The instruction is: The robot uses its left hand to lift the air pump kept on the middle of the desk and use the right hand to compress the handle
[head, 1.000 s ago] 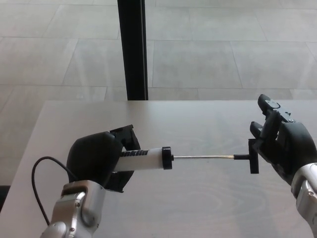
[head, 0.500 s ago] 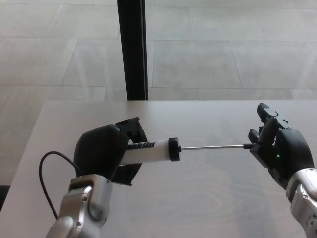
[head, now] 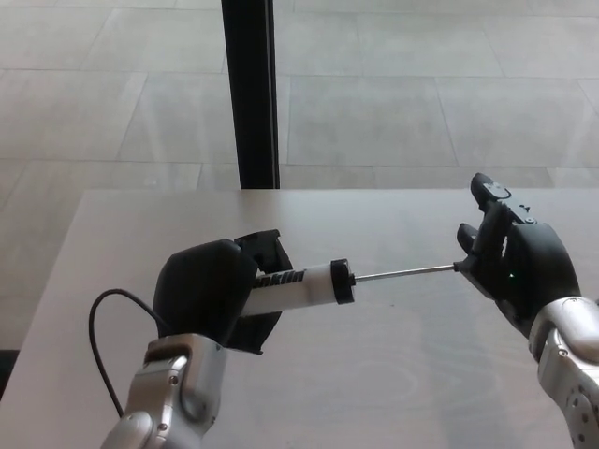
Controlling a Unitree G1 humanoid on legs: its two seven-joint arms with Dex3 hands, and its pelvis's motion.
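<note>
1. Since the earlier frames, the air pump (head: pixel 299 286) has been carried toward the desk's right edge and tilted, and the exposed rod (head: pixel 404 273) has been shortened as the right hand (head: pixel 513 267) was brought inward.
2. The left hand (head: pixel 213 292) is seen clamped around the rear of the pump's white barrel, with the fingers wrapped over its black lettered section.
3. The pump is held above the middle of the desk (head: pixel 393 374), clear of the surface, with its rod end raised slightly toward the right.
4. A black collar (head: pixel 343 281) is seen at the barrel's front end, from which the thin metal rod is extended to the right hand.
5. The rod's far end is met by the palm side of the right hand; the handle itself is hidden by that hand, and it cannot be told whether the fingers are closed on it, though one finger is held upright.
6. A black cable (head: pixel 105 327) is looped beside the left forearm, near the desk's left edge.
7. Beyond the desk's far edge, a tiled floor (head: pixel 421 103) is seen, crossed by a dark upright post (head: pixel 250 94) that is placed just behind the far edge, left of centre.
</note>
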